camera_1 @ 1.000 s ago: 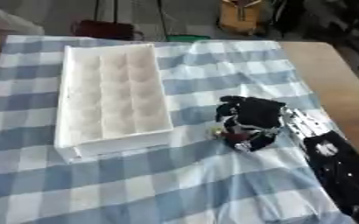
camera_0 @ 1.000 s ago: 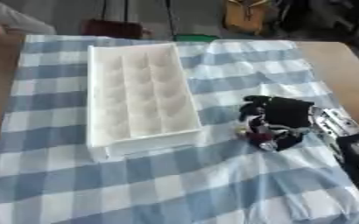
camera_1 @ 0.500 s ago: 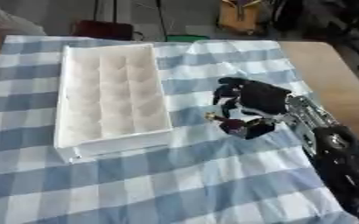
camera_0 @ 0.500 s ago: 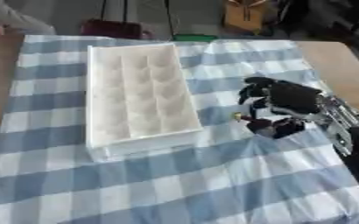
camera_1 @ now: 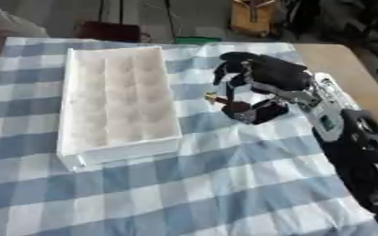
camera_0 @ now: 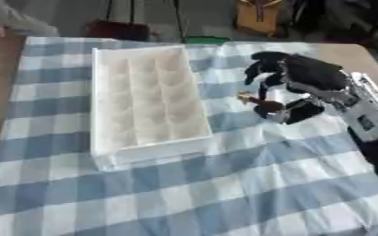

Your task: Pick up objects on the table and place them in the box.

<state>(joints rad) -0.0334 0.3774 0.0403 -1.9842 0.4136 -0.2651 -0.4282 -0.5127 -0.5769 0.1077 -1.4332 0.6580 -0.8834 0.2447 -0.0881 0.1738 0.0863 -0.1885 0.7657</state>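
A white box (camera_0: 148,103) with many small compartments lies on the blue and white checked cloth, left of centre. My right hand (camera_0: 301,80) hangs above the cloth just right of the box, its fingers curled round a small dark object (camera_0: 265,107) with a yellowish tip (camera_0: 245,96). The object is held clear of the cloth, level with the box's middle rows. My left hand shows in neither view.
The wooden table (camera_0: 345,53) shows bare at the far right beyond the cloth (camera_0: 224,193). A brown box (camera_0: 261,16) and dark furniture stand past the far edge. A green strip (camera_0: 204,40) lies at the cloth's far edge.
My right hand has risen from the cloth with the small object and moved up and left toward the box.
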